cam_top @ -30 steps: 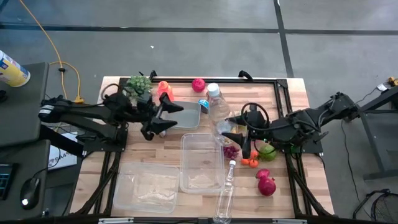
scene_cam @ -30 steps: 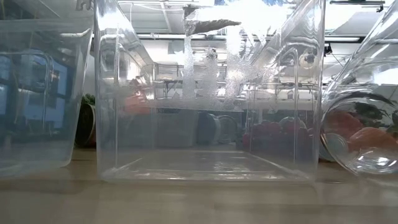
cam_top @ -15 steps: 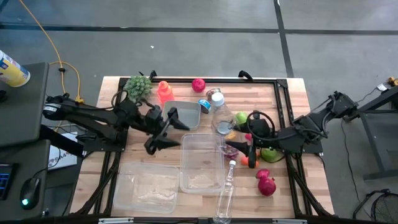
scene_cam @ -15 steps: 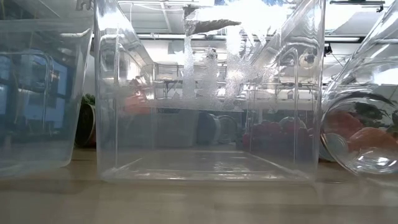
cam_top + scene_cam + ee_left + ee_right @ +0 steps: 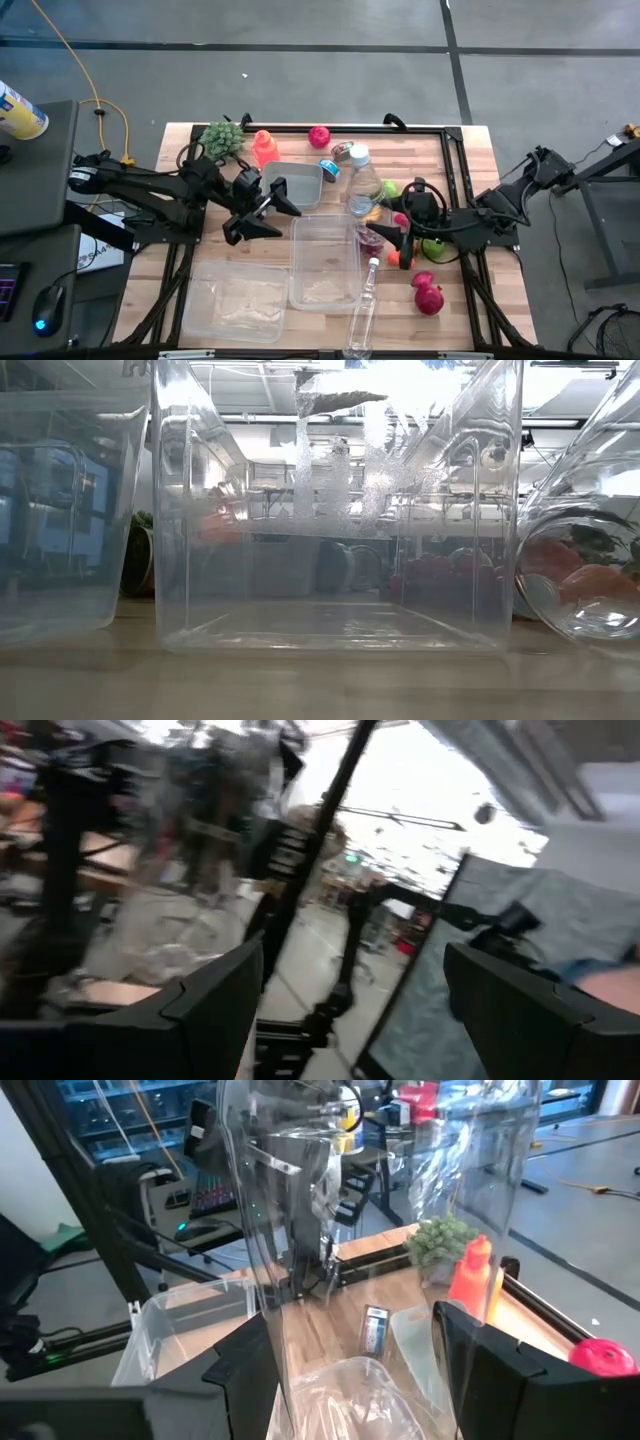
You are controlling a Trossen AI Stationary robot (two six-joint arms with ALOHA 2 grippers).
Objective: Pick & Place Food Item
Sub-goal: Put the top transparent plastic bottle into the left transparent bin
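In the high view my left gripper (image 5: pixel 265 214) is open above the table, between the small grey tub (image 5: pixel 296 184) and the tall clear container (image 5: pixel 325 260). My right gripper (image 5: pixel 388 243) is closed on a clear water bottle; its fingers also show spread in the right wrist view (image 5: pixel 370 1380). A green apple (image 5: pixel 431 244) and an orange (image 5: pixel 401 261) lie by the right wrist. A red pomegranate (image 5: pixel 428 296) lies nearer the near edge. The clear water bottle (image 5: pixel 361 184) hangs above the table.
A potted green plant, an orange squeeze bottle (image 5: pixel 264 147), a pink fruit (image 5: pixel 319 136) and a small can (image 5: pixel 328 166) sit along the far side. A second clear container (image 5: pixel 240 300) stands at the near left. An empty bottle (image 5: pixel 362 315) lies by the near edge.
My left gripper has moved from beside the grey tub toward the near edge and the tall clear container, staying open. My right gripper has barely moved, still holding the bottle in the air. The bottle's cap has shifted a little toward the right.
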